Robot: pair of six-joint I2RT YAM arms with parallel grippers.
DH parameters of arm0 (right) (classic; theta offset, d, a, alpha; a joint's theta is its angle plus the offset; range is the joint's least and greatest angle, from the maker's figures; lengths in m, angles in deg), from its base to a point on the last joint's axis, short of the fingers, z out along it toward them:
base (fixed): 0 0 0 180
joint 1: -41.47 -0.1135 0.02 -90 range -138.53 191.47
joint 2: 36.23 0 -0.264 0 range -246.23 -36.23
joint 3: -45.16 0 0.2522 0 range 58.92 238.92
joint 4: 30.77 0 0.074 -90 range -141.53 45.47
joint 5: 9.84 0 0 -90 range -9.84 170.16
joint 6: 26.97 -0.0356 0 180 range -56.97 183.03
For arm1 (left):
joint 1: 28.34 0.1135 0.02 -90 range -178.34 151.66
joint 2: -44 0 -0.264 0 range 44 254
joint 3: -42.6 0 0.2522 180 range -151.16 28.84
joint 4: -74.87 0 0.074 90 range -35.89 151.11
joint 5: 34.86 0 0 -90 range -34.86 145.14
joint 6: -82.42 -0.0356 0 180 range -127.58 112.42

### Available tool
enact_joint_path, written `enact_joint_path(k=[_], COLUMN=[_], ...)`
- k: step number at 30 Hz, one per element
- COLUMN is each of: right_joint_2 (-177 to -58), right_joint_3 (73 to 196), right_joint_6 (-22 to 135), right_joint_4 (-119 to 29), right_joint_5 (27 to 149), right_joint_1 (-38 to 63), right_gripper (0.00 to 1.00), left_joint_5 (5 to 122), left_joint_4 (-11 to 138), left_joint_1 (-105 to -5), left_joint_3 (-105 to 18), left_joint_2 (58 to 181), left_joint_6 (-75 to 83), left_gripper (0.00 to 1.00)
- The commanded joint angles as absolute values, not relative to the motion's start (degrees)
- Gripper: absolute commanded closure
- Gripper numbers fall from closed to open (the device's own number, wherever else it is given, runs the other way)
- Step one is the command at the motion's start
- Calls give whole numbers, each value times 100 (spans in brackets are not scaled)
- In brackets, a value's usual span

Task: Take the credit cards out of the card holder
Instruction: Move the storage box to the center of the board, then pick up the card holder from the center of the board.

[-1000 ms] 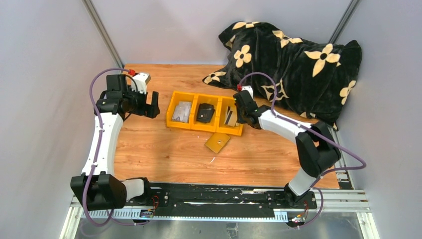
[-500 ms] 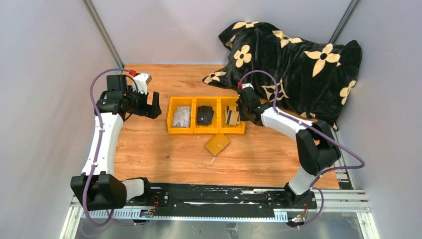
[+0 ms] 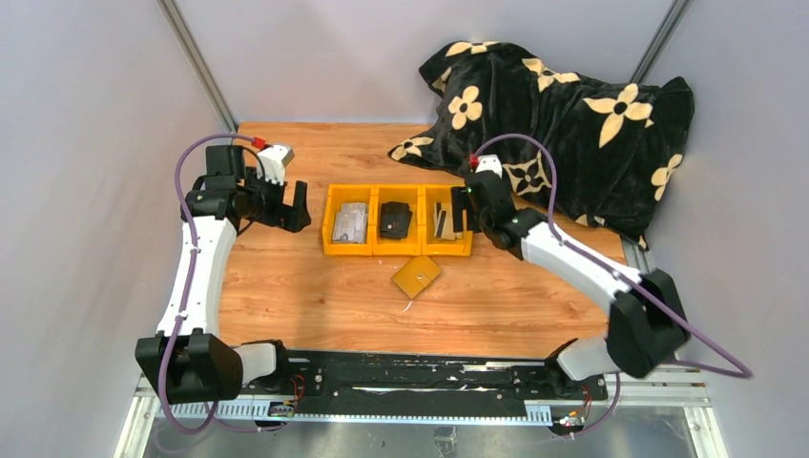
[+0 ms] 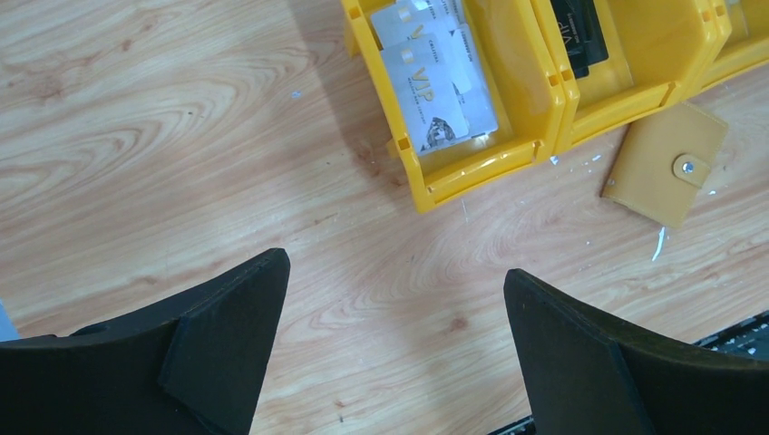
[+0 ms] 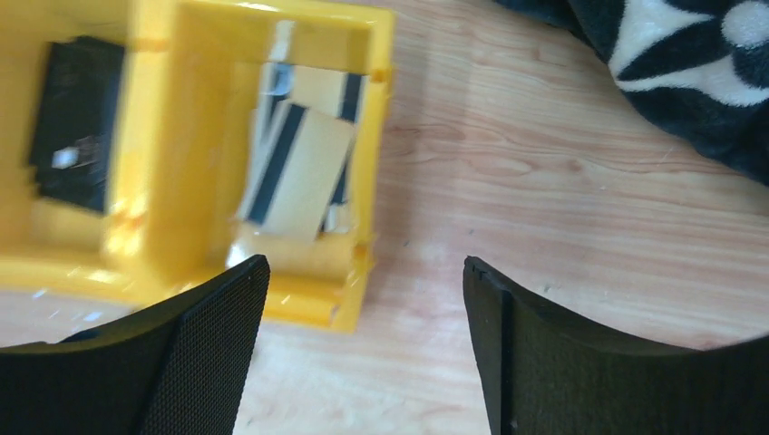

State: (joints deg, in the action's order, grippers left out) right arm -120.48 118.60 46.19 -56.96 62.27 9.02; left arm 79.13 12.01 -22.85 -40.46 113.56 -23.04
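The mustard card holder (image 3: 417,275) (image 4: 666,163) lies shut and flat on the wood, just in front of the yellow tray (image 3: 397,250). Pale grey credit cards (image 3: 349,222) (image 4: 435,82) lie in the tray's left compartment. Cards with a black stripe (image 3: 444,221) (image 5: 299,172) lie in its right compartment. My right gripper (image 3: 466,212) (image 5: 365,263) hovers open at the tray's right end, nothing between its fingers. My left gripper (image 3: 294,212) (image 4: 394,272) hangs open and empty over bare wood, left of the tray.
Black cards lie in the tray's middle compartment. A black blanket with cream flowers (image 3: 572,124) (image 5: 689,63) is heaped at the back right, close behind my right arm. Grey walls stand on three sides.
My right gripper has opened and drawn back to the right from the tray's right compartment. The tray went from tilted to square. The left arm stayed put.
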Motion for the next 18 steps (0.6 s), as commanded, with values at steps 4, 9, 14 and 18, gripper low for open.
enact_joint_path(k=[4,9,14,18], right_joint_2=[-11079,-11662,-12623,-13354], right_joint_3=[11112,11208,11865,12581], right_joint_6=[3642,3032,3229,3368], right_joint_4=[-6049,-6127,-6173,-6311], right_joint_5=[5432,5367,5017,4954], right_joint_1=[-723,-1570,-2178,-2275], right_gripper=[17,16,15,15], left_joint_5=[8109,8175,8187,8097], left_joint_4=[1036,969,901,835], left_joint_1=[-2263,-2263,-2263,-2263], left_joint_3=[-4215,-4316,-4307,-4306], left_joint_2=[11246,11172,11025,10869], left_joint_6=[-2251,-2136,-2077,-2109], left_gripper=[0,0,0,0])
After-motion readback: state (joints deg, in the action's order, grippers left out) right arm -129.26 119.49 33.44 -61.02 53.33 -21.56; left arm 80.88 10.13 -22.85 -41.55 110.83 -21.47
